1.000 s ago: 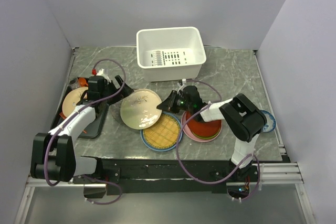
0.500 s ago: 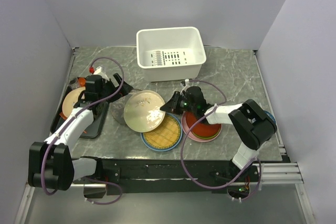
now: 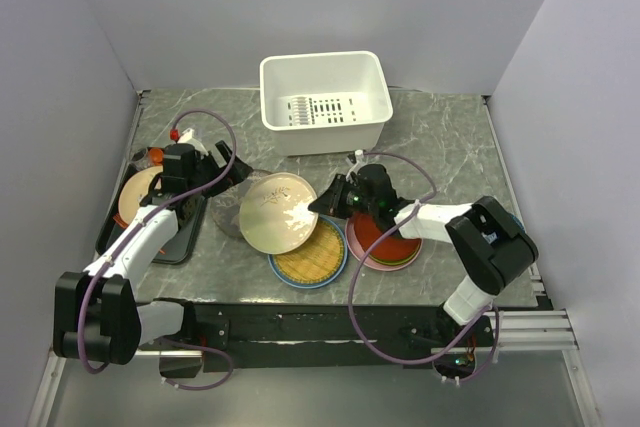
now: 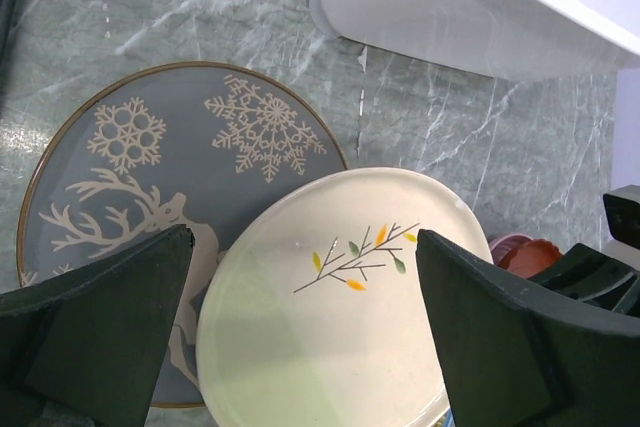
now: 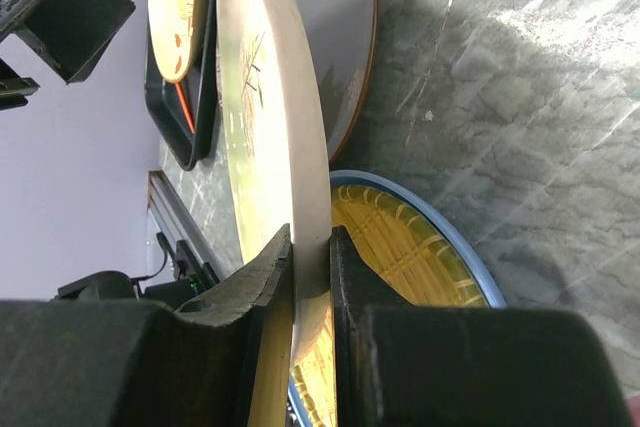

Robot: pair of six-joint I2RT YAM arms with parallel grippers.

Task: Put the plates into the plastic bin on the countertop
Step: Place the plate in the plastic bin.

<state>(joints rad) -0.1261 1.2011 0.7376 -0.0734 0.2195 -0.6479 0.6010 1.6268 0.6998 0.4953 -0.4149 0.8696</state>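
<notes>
Where the right wrist view shows the jaws, the right gripper (image 5: 310,247) is pinched narrowly on the rim of the cream plate (image 5: 270,127), one finger on each face. In the overhead view that plate (image 3: 278,212) sits tilted at the centre of the frame, below the plastic bin (image 3: 330,137) and outside it. It overlaps the grey plate (image 4: 120,167) and the yellow woven disc (image 3: 308,250), which lies on a blue plate (image 3: 285,275); contact with either cannot be confirmed.

The left gripper (image 3: 228,167) stands fully spread and holds nothing, above the grey plate's left part. A red and pink stack (image 3: 385,247) lies right of centre on the countertop (image 3: 440,137). At the left edge, a black tray (image 3: 180,237) carries a peach plate (image 3: 135,192).
</notes>
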